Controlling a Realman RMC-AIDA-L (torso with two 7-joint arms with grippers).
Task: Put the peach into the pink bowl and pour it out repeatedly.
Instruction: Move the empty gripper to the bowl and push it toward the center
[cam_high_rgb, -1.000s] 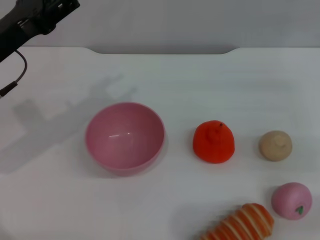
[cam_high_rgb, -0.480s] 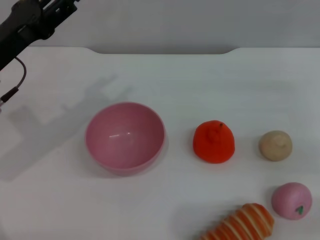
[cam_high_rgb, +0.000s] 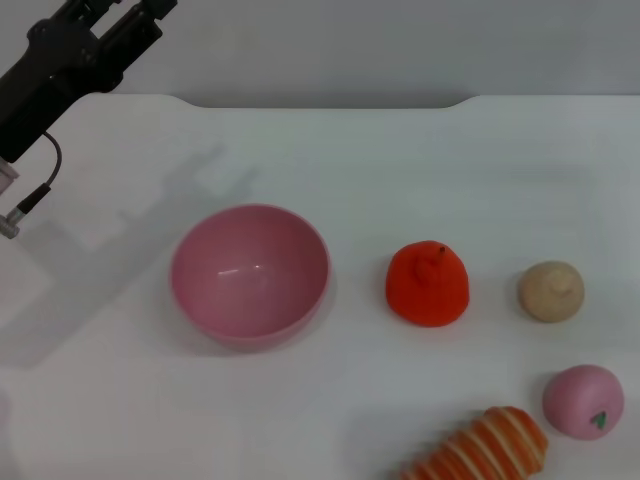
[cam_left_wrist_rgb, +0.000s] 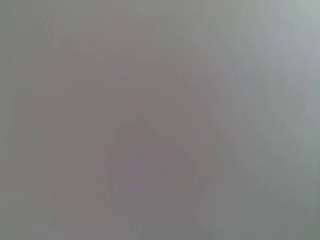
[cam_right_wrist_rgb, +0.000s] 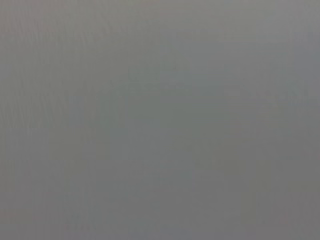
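Risking grabbing orange-red fruit (cam_high_rgb: 428, 284) instead of peach (cam_high_rgb: 583, 401); left gripper (cam_high_rgb: 120, 22) hovering far-left, fingers' state unclear.

Head cam looked down & fwd from above at the white table (cam_high_rgb: 400, 160), wide enough to take in the pink bowl (cam_high_rgb: 249, 275) & toy foods. L & R wrist cams showed only blank grey; no overlap w/ head view.
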